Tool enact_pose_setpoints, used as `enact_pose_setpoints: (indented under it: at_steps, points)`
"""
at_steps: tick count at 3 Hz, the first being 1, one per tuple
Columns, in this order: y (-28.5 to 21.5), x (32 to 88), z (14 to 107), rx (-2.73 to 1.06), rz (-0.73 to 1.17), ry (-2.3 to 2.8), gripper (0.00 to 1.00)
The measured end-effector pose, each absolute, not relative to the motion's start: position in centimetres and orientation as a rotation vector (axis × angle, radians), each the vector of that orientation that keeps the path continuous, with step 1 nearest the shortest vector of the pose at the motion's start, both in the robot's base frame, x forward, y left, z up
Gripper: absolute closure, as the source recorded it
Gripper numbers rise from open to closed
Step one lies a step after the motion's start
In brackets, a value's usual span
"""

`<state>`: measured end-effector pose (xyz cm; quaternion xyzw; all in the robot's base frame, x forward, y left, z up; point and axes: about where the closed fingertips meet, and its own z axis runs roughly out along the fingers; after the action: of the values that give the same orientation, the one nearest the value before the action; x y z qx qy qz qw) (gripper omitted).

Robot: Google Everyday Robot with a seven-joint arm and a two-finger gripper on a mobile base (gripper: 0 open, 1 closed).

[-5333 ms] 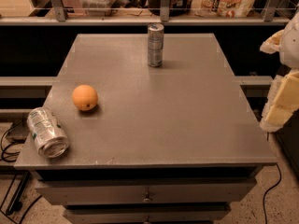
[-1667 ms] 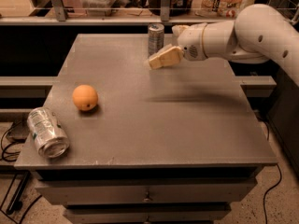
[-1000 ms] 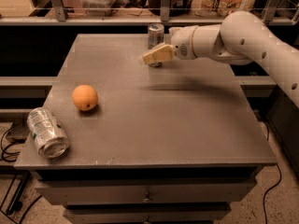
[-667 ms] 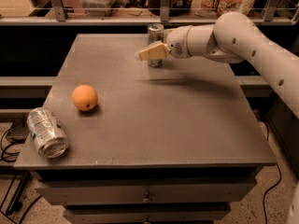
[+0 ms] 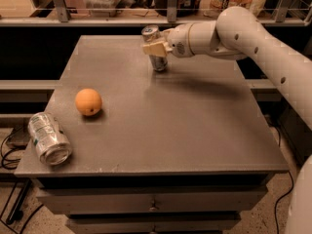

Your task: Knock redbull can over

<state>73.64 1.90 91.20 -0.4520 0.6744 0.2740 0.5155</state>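
One camera only, high above the near edge of the counter (image 5: 195, 130), tilted down, facing what looks like a shelf (image 5: 122, 18) behind, middling close, whole top framed, claw (image 5: 152, 48) at the far edge by the can (image 5: 159, 63).

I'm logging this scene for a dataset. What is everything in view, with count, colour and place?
redbull can: 1, silver and blue, far middle of the table, behind the gripper
orange: 1, orange, left side of the table
dented can: 1, silver with green, on its side at the front-left corner
table: 1, grey, centre
shelf: 1, behind the table, cluttered
arm: 1, white, reaching in from the right
gripper: 1, beige, against the redbull can's upper part
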Motion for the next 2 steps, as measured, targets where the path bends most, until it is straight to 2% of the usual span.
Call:
enact_pose_setpoints:
  at_steps: [1,2]
  points:
    - [1.6,71.2,93.5,-1.267,0.519,1.613,0.95]
    - [1.7,70.0,95.3,-1.502,0.357,1.606,0.85]
